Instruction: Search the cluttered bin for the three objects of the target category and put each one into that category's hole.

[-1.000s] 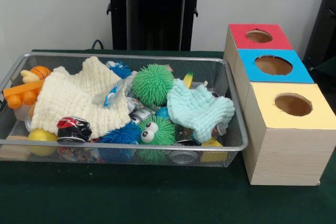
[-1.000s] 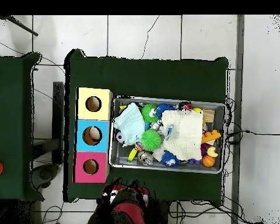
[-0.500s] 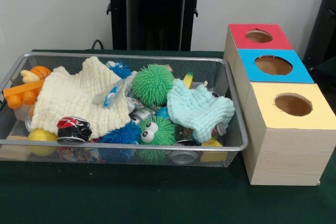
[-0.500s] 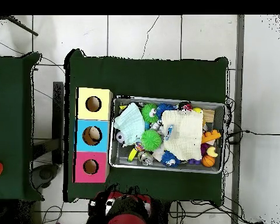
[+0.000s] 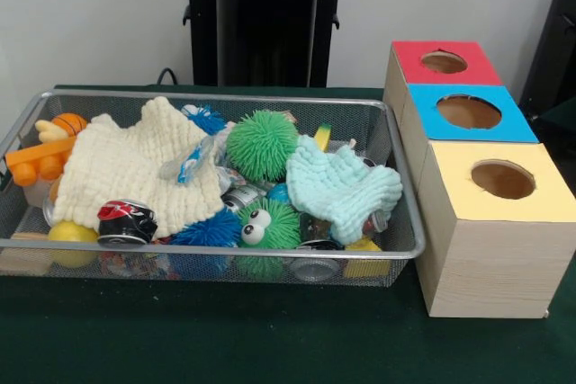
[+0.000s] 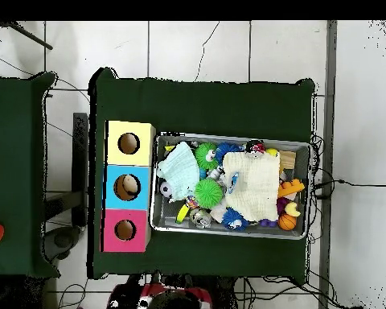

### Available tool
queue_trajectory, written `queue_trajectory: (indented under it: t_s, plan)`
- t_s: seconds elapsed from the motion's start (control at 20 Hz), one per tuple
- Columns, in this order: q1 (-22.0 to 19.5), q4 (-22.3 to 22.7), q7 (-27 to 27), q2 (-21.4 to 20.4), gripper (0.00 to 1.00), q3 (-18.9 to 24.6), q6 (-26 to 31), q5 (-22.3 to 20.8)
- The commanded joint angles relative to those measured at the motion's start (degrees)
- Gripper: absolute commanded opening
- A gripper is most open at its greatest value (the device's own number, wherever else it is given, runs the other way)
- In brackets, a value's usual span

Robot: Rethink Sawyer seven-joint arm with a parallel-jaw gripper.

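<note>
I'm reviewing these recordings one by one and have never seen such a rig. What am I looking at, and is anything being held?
Two cameras show one moment. One faces the table from the front; the other looks straight down. On the green table stands a wire bin full of clutter: a cream cloth, a pale blue cloth, spiky green balls, crushed cans and toys. Beside it sit three boxes with holes on top: red, blue, yellow. The machine is a robot arm, drawn back; only a bit shows at the overhead view's bottom edge. Its gripper is wide open, so nothing is held.
</note>
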Motion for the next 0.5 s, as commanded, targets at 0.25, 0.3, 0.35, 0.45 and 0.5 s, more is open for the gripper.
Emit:
queue_trajectory:
  t_s: [0.25,0.3,0.35,0.45,0.5]
  plan:
    - [0.42,-2.96,-5.01,-1.89,1.00,0.28,4.33,-0.87]
    - [0.75,-0.59,-5.30,-1.50,1.00,-0.29,1.02,-0.48]
    - [0.94,1.30,-5.74,-1.08,1.00,-0.66,-1.94,-0.46]
    - [1.09,4.06,-6.11,-0.38,1.00,-1.26,-5.77,-0.37]
    - [1.12,5.21,-5.98,-0.03,1.00,-1.59,-7.39,-0.43]
